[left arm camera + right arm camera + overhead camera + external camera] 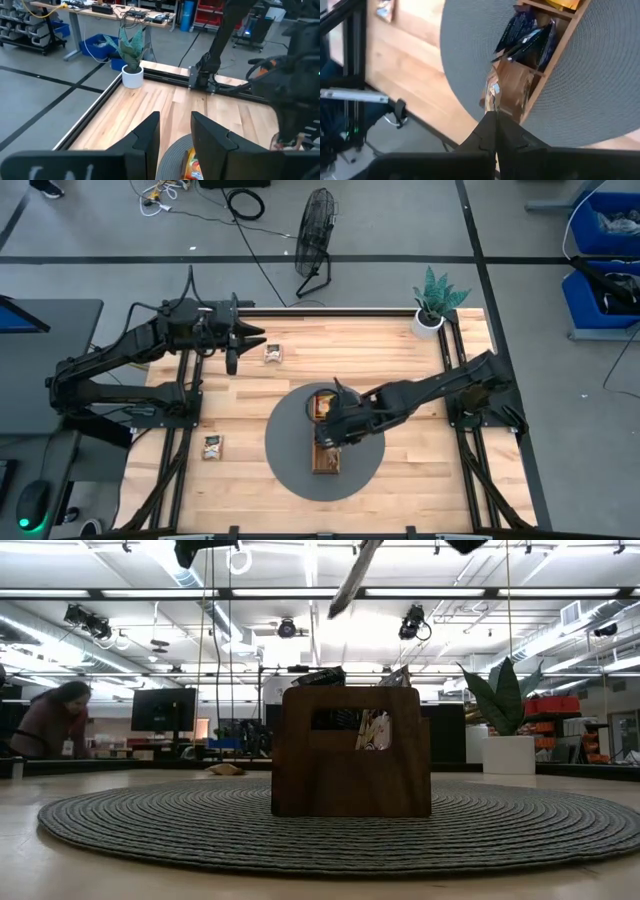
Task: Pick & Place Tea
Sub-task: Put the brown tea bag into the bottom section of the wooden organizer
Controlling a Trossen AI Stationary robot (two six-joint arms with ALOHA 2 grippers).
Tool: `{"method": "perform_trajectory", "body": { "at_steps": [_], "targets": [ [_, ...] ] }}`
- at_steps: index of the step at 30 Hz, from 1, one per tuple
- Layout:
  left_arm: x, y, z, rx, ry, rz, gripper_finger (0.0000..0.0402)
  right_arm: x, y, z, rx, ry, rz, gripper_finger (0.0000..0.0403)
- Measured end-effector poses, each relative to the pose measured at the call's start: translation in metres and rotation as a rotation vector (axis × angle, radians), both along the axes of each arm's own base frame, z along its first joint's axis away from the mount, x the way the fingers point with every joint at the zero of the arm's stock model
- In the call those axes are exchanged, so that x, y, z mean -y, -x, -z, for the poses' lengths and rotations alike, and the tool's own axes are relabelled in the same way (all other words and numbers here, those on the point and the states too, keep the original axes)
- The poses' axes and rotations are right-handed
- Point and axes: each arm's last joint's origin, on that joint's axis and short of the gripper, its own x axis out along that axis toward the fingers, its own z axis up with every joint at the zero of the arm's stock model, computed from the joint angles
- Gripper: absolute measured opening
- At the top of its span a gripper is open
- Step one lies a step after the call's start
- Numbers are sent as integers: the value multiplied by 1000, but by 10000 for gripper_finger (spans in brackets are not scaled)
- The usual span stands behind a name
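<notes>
Okay, high view: my right tool [325, 425] is over the wooden tray [327, 460] on the round grey mat [290, 470], mid-desk. My left tool [232, 350] hangs near the far left corner of the desk [420, 480], just beside a loose sachet [273, 353]; a second loose sachet [212, 447] lies near the left edge, well apart from the tray

Low view: tray end-on on the mat, sachet tops poking above its wall. A person sits at the far left of the room

Left wrist view: left fingers [147, 137] spread partway with nothing between them, orange sachet [192, 167] visible below in the tray's end compartment, potted plant [131, 60] at the far corner

Right wrist view: right tool [492, 122] pressed together, a tan sachet [507, 90] hanging from its tip above a tray compartment; dark blue sachets [525, 35] fill the next one. Can't tell if I'm pinching the tan one firmly or just by an edge

Risk: if it's a thin edge pinch, the sachet could slip out as I move. Pushing down could tip the neighbours or shift the tray on the mat

Labels: no print readable on any sachet
</notes>
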Motion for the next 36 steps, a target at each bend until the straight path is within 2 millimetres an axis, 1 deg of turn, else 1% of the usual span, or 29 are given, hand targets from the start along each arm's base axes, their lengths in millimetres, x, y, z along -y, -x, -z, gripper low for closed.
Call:
{"method": "perform_trajectory", "body": {
  "at_steps": [8,14,18,25,36],
  "targets": [
    [0,0,1,-13,-22,6,112,-7,-19,38,-115,-20,69,0],
    [0,1,1,-21,-21,7,112,-15,-26,59,-178,-35,81,0],
    [0,1,1,-27,-45,13,112,-18,-28,69,-208,-33,80,0],
    [0,1,2,-30,-45,13,112,-15,-30,71,-205,-7,117,0],
    [0,1,2,-38,-63,17,112,-15,-30,73,-219,-34,80,0]
  ]
}}
